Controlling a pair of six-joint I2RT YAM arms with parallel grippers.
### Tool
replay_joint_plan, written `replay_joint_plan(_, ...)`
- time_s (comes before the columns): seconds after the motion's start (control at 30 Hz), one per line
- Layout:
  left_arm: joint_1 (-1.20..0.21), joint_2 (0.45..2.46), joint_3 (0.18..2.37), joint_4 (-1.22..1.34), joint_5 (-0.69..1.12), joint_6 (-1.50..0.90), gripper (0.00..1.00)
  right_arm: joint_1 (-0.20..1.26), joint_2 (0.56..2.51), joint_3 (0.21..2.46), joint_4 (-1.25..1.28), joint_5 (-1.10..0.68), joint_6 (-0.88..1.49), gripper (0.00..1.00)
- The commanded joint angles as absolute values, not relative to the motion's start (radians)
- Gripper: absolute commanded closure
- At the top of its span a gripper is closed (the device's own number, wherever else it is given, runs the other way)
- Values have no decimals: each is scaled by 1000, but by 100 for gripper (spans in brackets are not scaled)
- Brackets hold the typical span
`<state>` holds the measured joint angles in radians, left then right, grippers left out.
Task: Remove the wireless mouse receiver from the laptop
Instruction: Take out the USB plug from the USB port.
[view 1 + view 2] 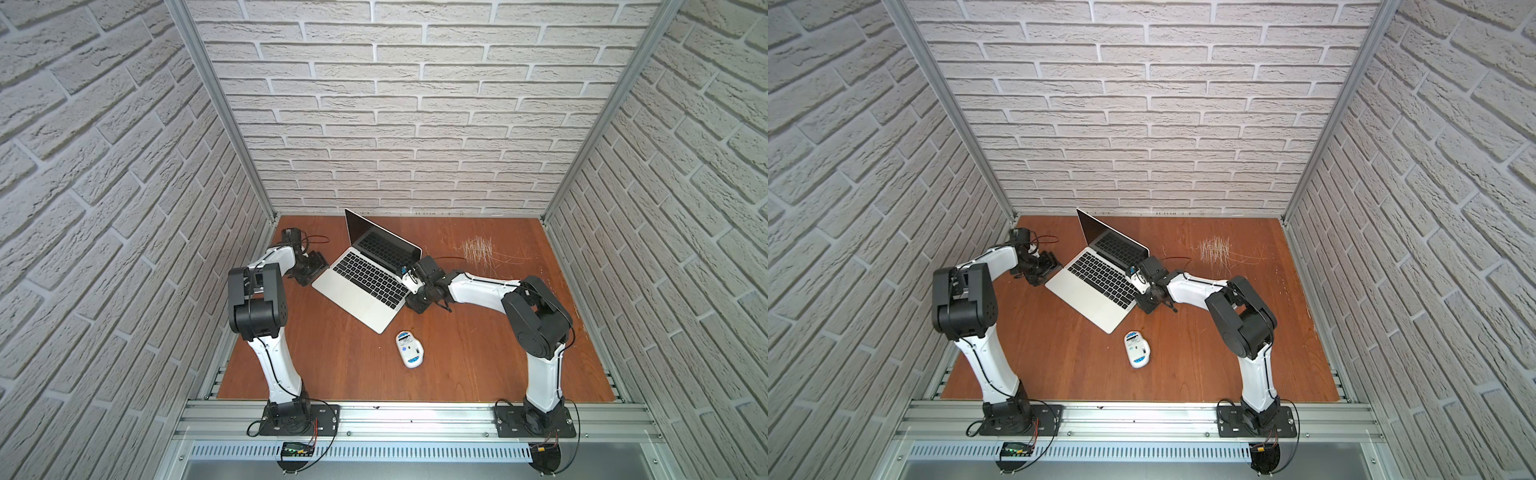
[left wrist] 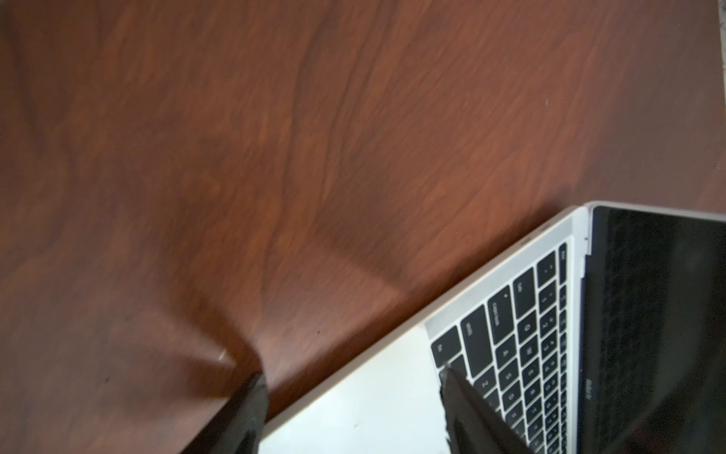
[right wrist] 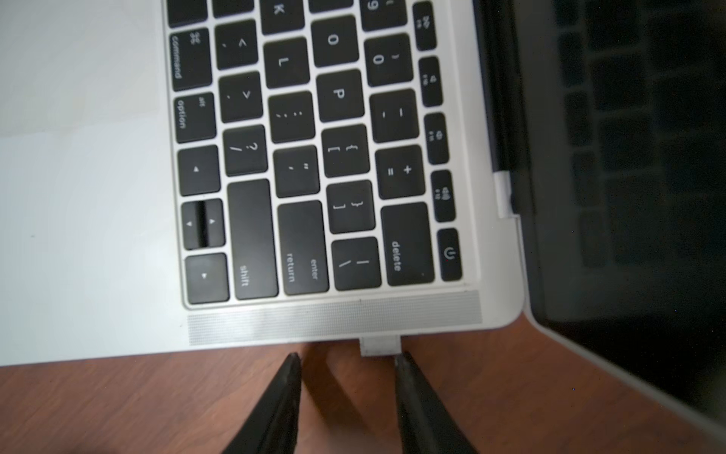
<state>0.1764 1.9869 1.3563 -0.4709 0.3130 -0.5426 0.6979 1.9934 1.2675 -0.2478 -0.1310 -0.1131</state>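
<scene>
The laptop [image 1: 365, 286] is sitting open and turned at an angle on the far middle of the table [image 1: 478, 353], its dark screen standing up on the far side. The wireless mouse receiver [image 3: 381, 346] is sticking out of the laptop's right edge as a short pale stub, close to the hinge corner. The right arm [image 1: 478, 289] is reaching in from the right. The right jaws are standing partly apart just short of that edge, gripping nothing. In the right wrist view one fingertip [image 3: 400, 363] is sitting right at the stub's corner while the other is hanging clear beside it. The left arm [image 1: 278, 257] is reaching to the laptop's left edge. The left jaws are standing wide, one finger over the table and one over the keys. A white mouse [image 1: 409, 349] is lying nearer, just off the laptop's near corner.
</scene>
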Motion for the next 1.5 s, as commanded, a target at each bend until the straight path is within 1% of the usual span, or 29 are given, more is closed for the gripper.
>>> replay_joint_plan(0.0,179,1983,1346,-501,317,-544,29,700,2049,1270,-255,-146,-121,61)
replay_joint_plan(0.1,176,1986,1347,-523,303,-535,29,699,2055,1276,-258,-142,-119,64)
replay_joint_plan(0.33,148,1990,1390,-733,66,-433,29,700,2056,1278,-263,-147,-119,66)
replay_joint_plan(0.53,100,2023,1407,-803,-32,-396,30,700,2052,1275,-265,-145,-117,66)
replay_joint_plan(0.8,95,2077,1416,-807,-38,-397,31,699,2048,1269,-271,-134,-120,65)
replay_joint_plan(1.0,95,2078,1414,-802,-37,-395,32,700,2049,1274,-273,-71,-121,59)
replay_joint_plan(1.13,95,2087,1412,-797,-32,-395,32,699,2060,1282,-265,-61,-115,59)
replay_joint_plan(1.3,95,2092,1407,-790,-25,-395,33,700,2082,1299,-255,-82,-103,67)
replay_joint_plan(1.47,97,2092,1406,-787,-23,-393,33,701,2086,1297,-229,-117,-74,79)
